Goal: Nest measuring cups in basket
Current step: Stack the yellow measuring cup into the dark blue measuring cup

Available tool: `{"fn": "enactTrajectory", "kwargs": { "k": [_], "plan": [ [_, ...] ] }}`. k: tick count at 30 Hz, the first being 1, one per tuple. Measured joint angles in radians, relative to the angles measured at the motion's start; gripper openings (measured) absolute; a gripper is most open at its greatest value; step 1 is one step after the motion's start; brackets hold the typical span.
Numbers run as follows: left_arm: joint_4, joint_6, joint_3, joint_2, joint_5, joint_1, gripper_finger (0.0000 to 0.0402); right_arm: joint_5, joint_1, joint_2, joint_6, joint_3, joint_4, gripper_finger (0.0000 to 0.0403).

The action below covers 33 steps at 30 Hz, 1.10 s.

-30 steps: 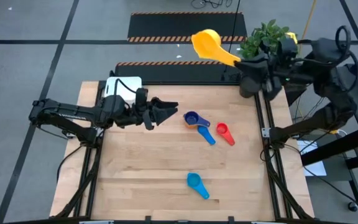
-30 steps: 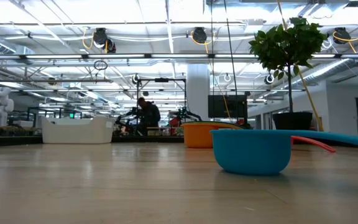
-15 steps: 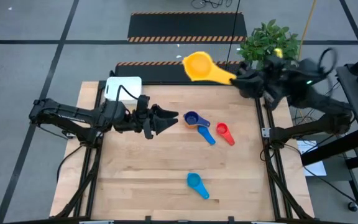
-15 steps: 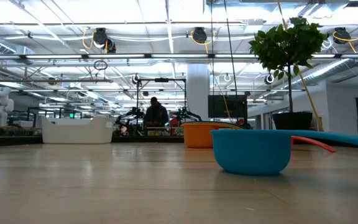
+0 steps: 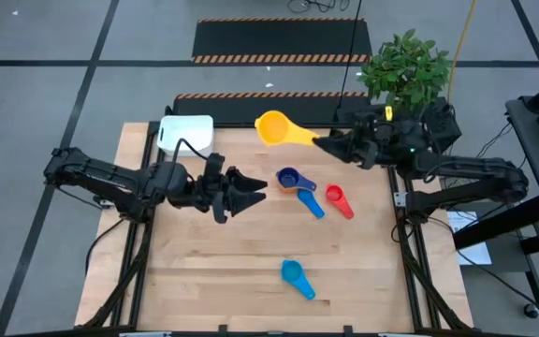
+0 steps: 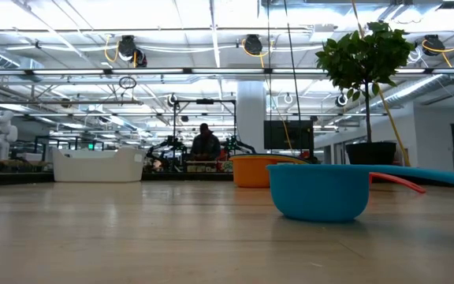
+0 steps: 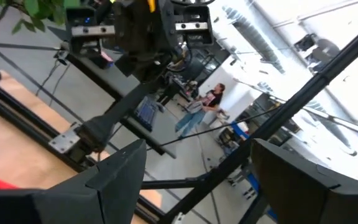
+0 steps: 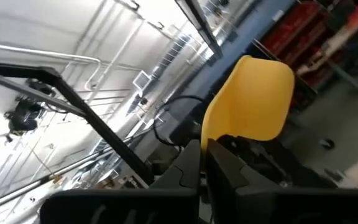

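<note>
i am early in this job, as far as i can judge. my right gripper (image 5: 324, 143) is clenched on the flat handle of the big yellow plastic measuring cup (image 5: 274, 127), holding it in the air above the table's far edge, bowl towards the small white rectangular plastic basket (image 5: 184, 131) at the far left corner. in my right wrist view the yellow cup (image 8: 248, 102) stands up from between my pinched fingers. the basket looks white and bare inside from above, though i cannot rule out something lying low in it, so by my reckoning nothing is nested in it yet.

still left on the wooden table (image 5: 204, 271): a dark blue round cup (image 5: 288, 177) with an orange cup (image 5: 299, 187) and a lighter blue handle (image 5: 312, 204) touching or overlapping it near the middle, a small red scoop (image 5: 336, 197) just beside those, and a light blue scoop (image 5: 294, 274) alone nearer the front. at table height that light blue bowl (image 6: 318, 192) sits large in front, the basket (image 6: 97, 165) far behind. i count fewer cups than the full set; the rest i cannot find.

my left gripper (image 5: 251, 186) hovers with its fingers spread and empty, just beside the dark blue cup. it lies between the basket and the cluster, and its arm passes close by the basket, so my right arm's path to the basket may be crowded. a potted green plant (image 5: 405, 65) stands off the table behind my right arm, and a person (image 6: 205, 143) is in the room far beyond.
</note>
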Motion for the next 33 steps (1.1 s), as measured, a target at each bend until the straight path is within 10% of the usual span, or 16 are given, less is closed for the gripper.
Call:
{"fn": "enactTrajectory", "kwargs": {
  "k": [33],
  "plan": [
    [-0.097, 0.013, 0.000, 0.000, -0.031, 0.058, 0.0294, 0.094, -0.106, -0.003, 0.295, -0.570, 0.069, 0.0000]
  ]
}}
